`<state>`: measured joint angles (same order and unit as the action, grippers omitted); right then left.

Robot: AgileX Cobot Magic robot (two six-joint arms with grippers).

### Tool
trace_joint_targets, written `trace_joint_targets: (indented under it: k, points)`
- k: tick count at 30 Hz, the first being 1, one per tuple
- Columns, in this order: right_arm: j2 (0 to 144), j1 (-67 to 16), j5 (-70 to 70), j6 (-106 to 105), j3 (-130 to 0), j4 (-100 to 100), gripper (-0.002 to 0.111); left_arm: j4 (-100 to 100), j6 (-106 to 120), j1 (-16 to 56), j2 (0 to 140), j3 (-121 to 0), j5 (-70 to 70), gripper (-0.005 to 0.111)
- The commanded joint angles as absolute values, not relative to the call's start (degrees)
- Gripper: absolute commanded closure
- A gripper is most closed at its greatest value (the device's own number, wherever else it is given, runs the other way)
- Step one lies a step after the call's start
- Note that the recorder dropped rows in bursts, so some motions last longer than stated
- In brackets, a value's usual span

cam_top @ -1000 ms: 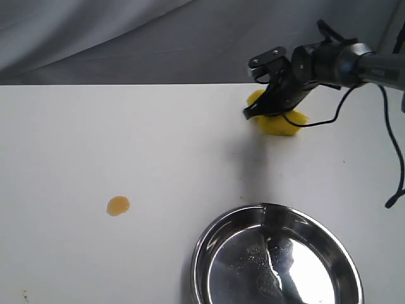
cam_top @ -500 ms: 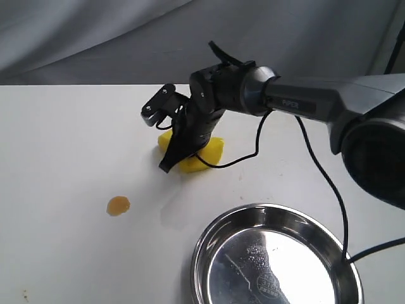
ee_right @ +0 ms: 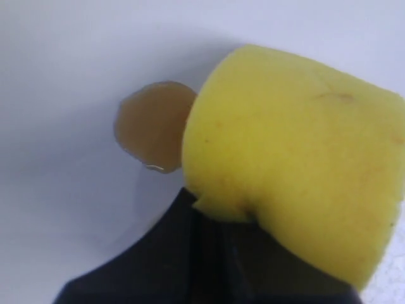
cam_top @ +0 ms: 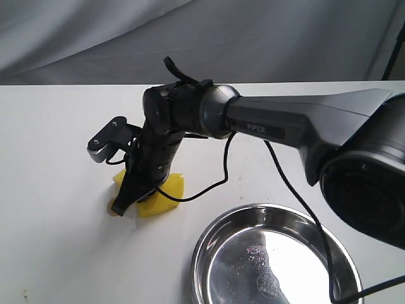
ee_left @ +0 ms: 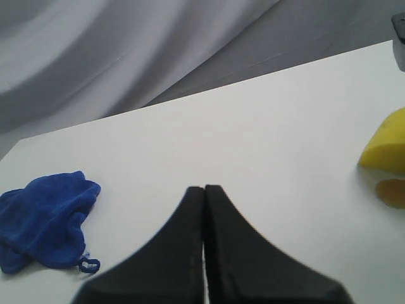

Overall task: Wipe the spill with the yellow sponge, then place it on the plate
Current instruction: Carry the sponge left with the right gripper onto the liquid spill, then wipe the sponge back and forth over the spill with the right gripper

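The plate [cam_top: 204, 250] sits nearest. Just beyond it, the right gripper [cam_top: 134, 197] clenches the yellow sponge [cam_top: 163, 195] low over the table [cam_top: 57, 145] — the sponge's edge right at the spill [ee_right: 154, 128]. The left gripper [ee_left: 204, 202] is pressed closed, empty.

Closed left gripper [ee_left: 204, 189] over white table [ee_left: 253, 126], crumpled blue cloth [ee_left: 41, 218], yellow sponge [ee_left: 387, 147] just beside spill [ee_left: 392, 192]
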<state>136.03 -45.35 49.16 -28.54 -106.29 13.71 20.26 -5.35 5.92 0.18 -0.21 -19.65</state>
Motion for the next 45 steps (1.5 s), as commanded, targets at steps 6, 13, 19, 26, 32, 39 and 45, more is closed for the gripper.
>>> trace_joint_targets:
  k: [6,13,19,26,32,39,45]
  points:
    - [138.3,-48.2,54.3,-29.7,-104.8,23.2,0.108,20.3,-5.5,6.2,0.0,0.0,-19.4,0.107]
    - [138.3,-48.2,54.3,-30.5,-104.8,24.4,0.108,20.3,-5.5,6.2,0.0,0.0,-19.4,0.107]
    - [138.3,-48.2,54.1,-31.2,-104.8,27.2,0.108,20.3,-5.5,6.2,0.0,0.0,-19.4,0.107]
    - [138.2,-48.1,49.4,-31.2,-104.8,27.0,0.108,20.3,-5.5,6.2,0.0,0.0,-19.4,0.107]
    - [135.6,-48.1,47.9,-25.6,-104.8,19.3,0.108,20.3,-5.5,6.2,0.0,0.0,-19.4,0.107]
    - [130.5,-48.1,47.4,-22.0,-104.8,13.8,0.108,20.3,-5.5,6.2,0.0,0.0,-19.4,0.107]
    - [128.4,-48.1,47.3,-21.9,-104.8,14.0,0.108,20.3,-5.5,6.2,0.0,0.0,-19.4,0.107]
